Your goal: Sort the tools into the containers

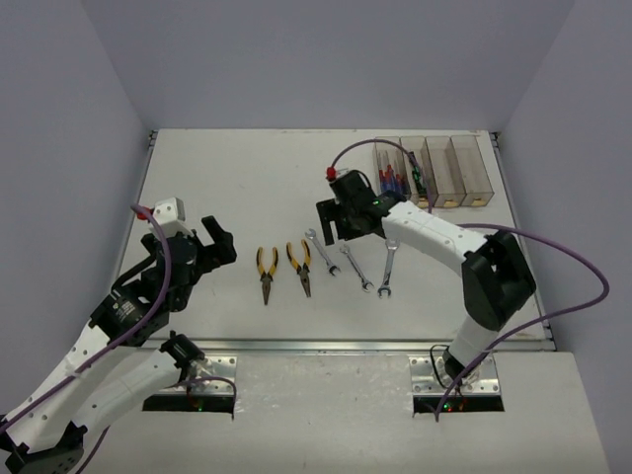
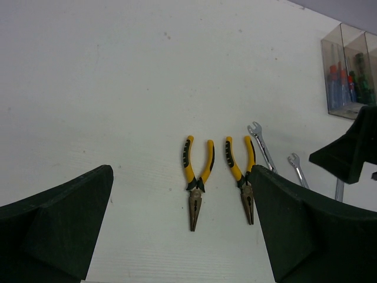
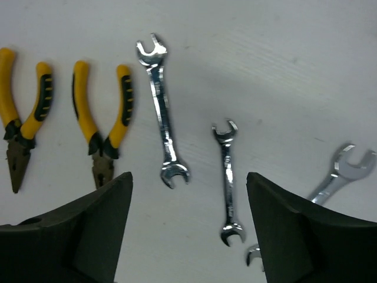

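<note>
- Done, as far as it shows: the blue/red screwdrivers [image 1: 392, 183] stand in the leftmost of the four bins [image 1: 481, 197], at the far right of the table [image 1: 227, 168]
- Also done: the green/black screwdrivers [image 1: 419, 181] are in the bin just beside that one, so each kind has its own compartment
- The other two bins look empty (their tinted walls are clear enough to see through from the top view)
- Not yet sorted: the left pliers [image 2: 195, 186] and right pliers [image 2: 242, 181] lie flat on the table side by side, handles toward the far edge, noses toward the arms
- Not yet sorted: the left wrench [image 3: 164, 112], middle wrench [image 3: 228, 183] and right wrench [image 3: 347, 168] lie in a loose row just right of the pliers, apart from one another
- The right gripper [image 3: 188, 191] hangs over the wrenches with its jaws spread and nothing between them; the gap sits between the left and middle wrench
- The left gripper [image 1: 221, 242] is spread wide and empty, left of the pliers and facing them, touching nothing
- My judgement: a little under half done, five tools to go, with two free bins for two kinds
- The likely step in hand is a wrench pick by the right arm, though which wrench I cannot tell
</note>
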